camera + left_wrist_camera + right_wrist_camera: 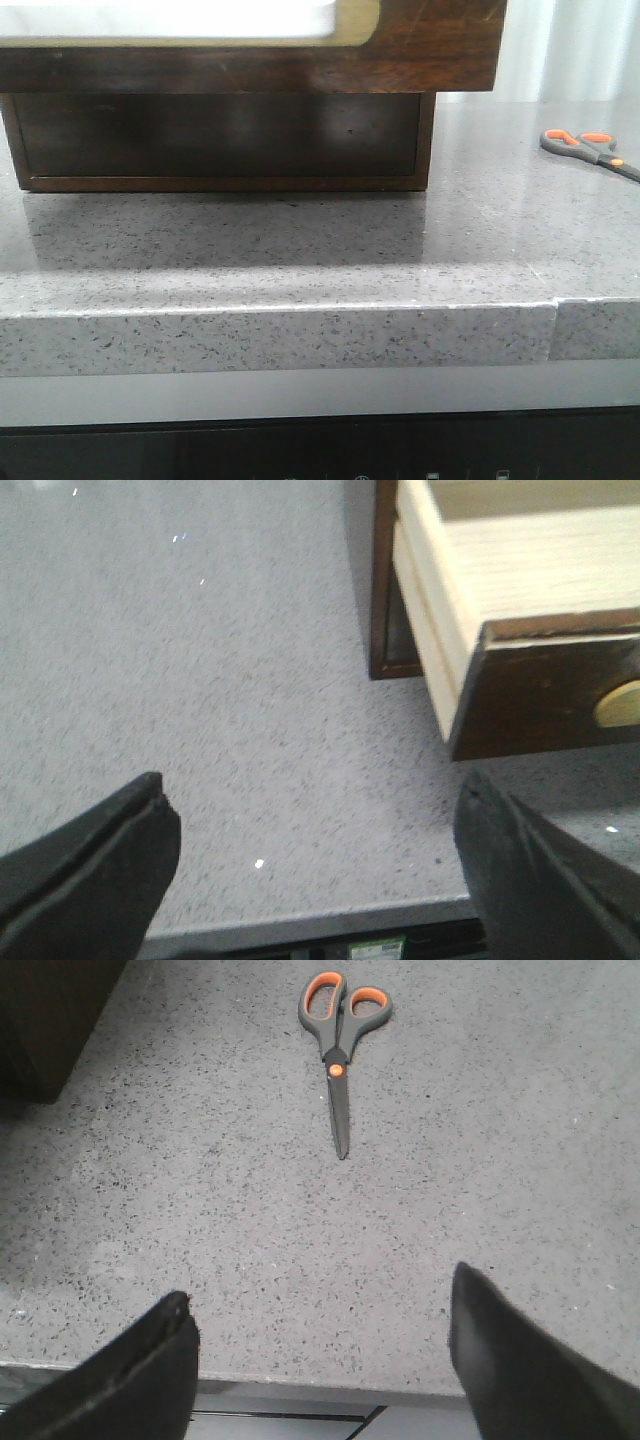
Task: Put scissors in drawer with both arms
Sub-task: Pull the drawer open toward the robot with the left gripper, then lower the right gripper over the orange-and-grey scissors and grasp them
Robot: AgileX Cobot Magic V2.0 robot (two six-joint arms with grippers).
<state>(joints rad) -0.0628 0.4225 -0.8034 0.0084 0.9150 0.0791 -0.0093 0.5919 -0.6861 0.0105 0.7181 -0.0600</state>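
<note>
The scissors [590, 148], with dark grey handles and orange-lined loops, lie flat and closed on the grey stone counter at the far right. In the right wrist view the scissors [338, 1050] lie well ahead of my right gripper [320, 1350], blades pointing toward it. The right gripper is open and empty over the counter's front edge. The dark brown drawer [430, 50], with its white tan-rimmed panel, juts out at the top of the front view. In the left wrist view it [520, 560] stands pulled out, showing pale wood sides. My left gripper [315, 865] is open and empty, beside the drawer's front corner.
A dark wooden cabinet base [220, 140] sits on the counter under the drawer. The speckled stone counter [300, 250] has a thick front edge with a seam [555, 330] at the right. Neither arm shows in the front view.
</note>
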